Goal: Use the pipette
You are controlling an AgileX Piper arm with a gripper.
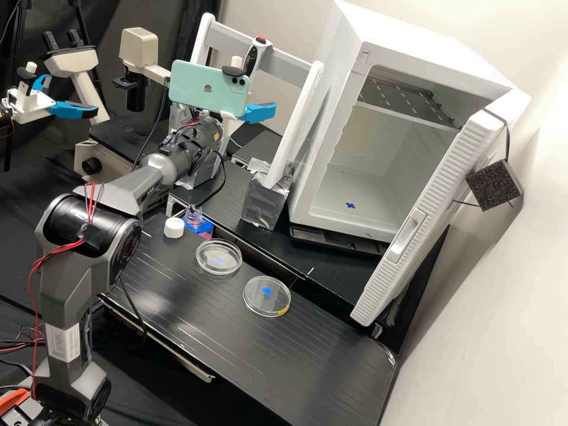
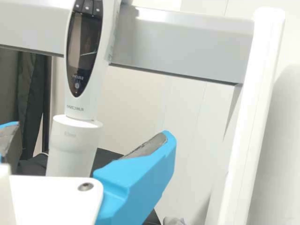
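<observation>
Lining up a grasp is apparently forming the current step. The gripper point(image 2: 89, 136) is standing open, its two blue fingers point(image 2: 140, 174) lying well apart and closing on nothing. The pipette point(image 2: 85, 101) is standing on end at the rack, in front of the grey crossbar point(image 2: 183, 44) and beside a white post point(image 2: 253, 117). Its display point(image 2: 84, 51) is facing the wrist camera.

The governing relation is lying along the approach line: the pipette is standing ahead of the gripper, on the side away from the arm's base. Its long axis is running close to vertical with a slight lean, crossing the finger opening, and its lower collar point(image 2: 72, 145) is showing in the gap with clearance on both sides. Whether the fingertips are already reaching level with the collar in depth, the views are leaving uncertain.

The next move is probably calling for a straight advance, then an even closing across the barrel. Off-centre closing is risking a tilt or a knock against the rack.

On the worktop point(image 1: 195, 319), an uncapped bottle point(image 1: 193, 220) is standing just beside a white cap point(image 1: 174, 228), and two dishes point(image 1: 219, 257) are lying near them. Overall, the task is seemingly only beginning; liquid transfer is still awaiting a secure grip.
</observation>
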